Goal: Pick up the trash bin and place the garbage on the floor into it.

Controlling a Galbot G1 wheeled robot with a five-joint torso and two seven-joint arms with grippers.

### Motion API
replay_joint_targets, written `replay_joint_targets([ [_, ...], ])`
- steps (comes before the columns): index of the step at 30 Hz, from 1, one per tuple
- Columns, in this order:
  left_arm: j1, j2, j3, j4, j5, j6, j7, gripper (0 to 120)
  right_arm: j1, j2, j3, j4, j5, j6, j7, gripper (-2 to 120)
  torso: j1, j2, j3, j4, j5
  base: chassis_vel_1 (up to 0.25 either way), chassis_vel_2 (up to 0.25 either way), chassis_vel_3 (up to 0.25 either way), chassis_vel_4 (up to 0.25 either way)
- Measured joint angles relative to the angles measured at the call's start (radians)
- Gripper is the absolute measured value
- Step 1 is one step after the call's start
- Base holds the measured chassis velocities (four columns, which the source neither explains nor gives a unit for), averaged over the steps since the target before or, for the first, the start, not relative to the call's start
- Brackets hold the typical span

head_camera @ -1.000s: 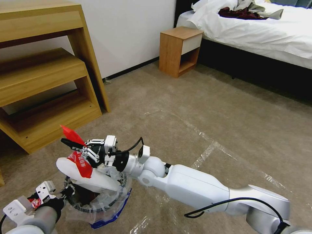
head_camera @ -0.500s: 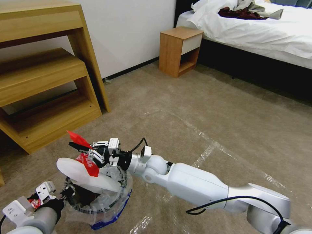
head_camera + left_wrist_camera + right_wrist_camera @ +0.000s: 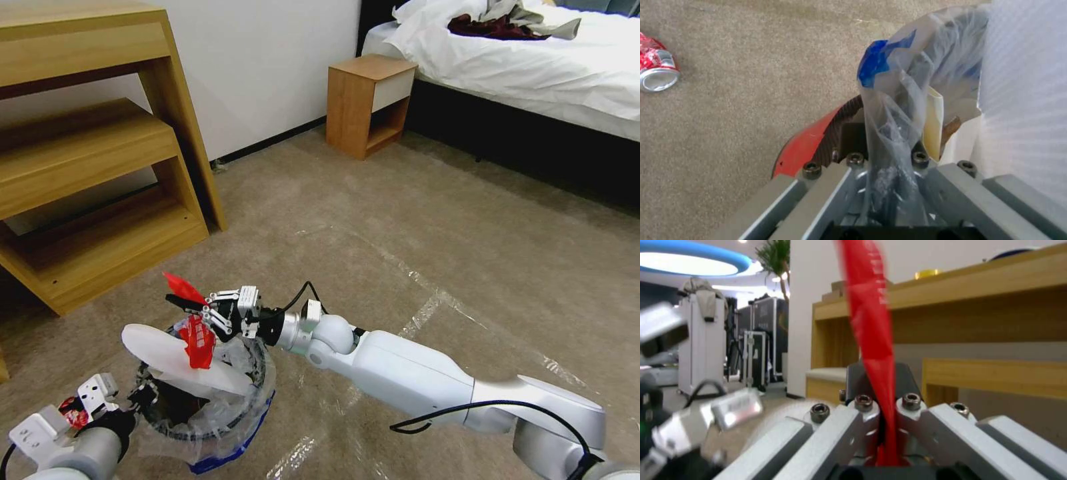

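Holding item one, the trash bin [image 3: 200,413], low above the floor [image 3: 413,253] at the robot's front left: the left gripper [image 3: 889,173] is clenching its fingers [image 3: 818,186] on the rim together with a fold of the clear plastic liner [image 3: 902,110], probably so the mouth is staying up and open for loading. Count: one bin, one liner.

Lying slantwise across that mouth, half in and half out: one white slipper [image 3: 177,360], apparently too long to drop inside.

Hanging just above the bin's far rim: one red wrapper [image 3: 197,333], pinched between the closed fingers [image 3: 862,426] of the right gripper [image 3: 193,307]; the right arm is reaching across from the robot's right, seemingly to let the wrapper fall inside.

Resting loose on the carpet, well apart from the bin in the left wrist view: one crushed red can [image 3: 655,71], judged not yet collected.

Surrounding fixtures: one wooden shelf unit [image 3: 93,153], one nightstand [image 3: 367,103], one bed [image 3: 533,67].
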Motion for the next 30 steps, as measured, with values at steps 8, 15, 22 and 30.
replay_joint_targets([
  [8,-0.003,0.018,-0.016,-0.007,-0.023,0.0,-0.002,0,-0.025,0.007,-0.017,-0.028,-0.02,0.005,0.001,0,0.0,0.0,0.0,0.0,0.0,0.0,0.0,0.0,0.0],
  [15,-0.012,0.022,-0.016,0.002,-0.027,0.0,-0.004,0,0.032,0.012,-0.008,-0.014,0.032,-0.009,0.01,0,0.0,0.0,0.0,0.0001,-0.0001,0.0,0.0,0.0,0.0],
  [22,-0.027,0.024,-0.013,0.01,-0.029,-0.001,-0.006,0,0.114,-0.01,-0.012,0.009,0.056,-0.016,0.007,0,0.0,0.0,0.0,0.0,-0.0001,0.0,0.0,0.0,0.0],
  [30,-0.031,0.024,-0.009,0.012,-0.032,-0.001,-0.007,0,0.083,0.001,-0.017,-0.04,0.033,-0.006,0.005,0,0.0,0.0,0.0,-0.0001,0.0,0.0,0.0,0.0,0.0],
])
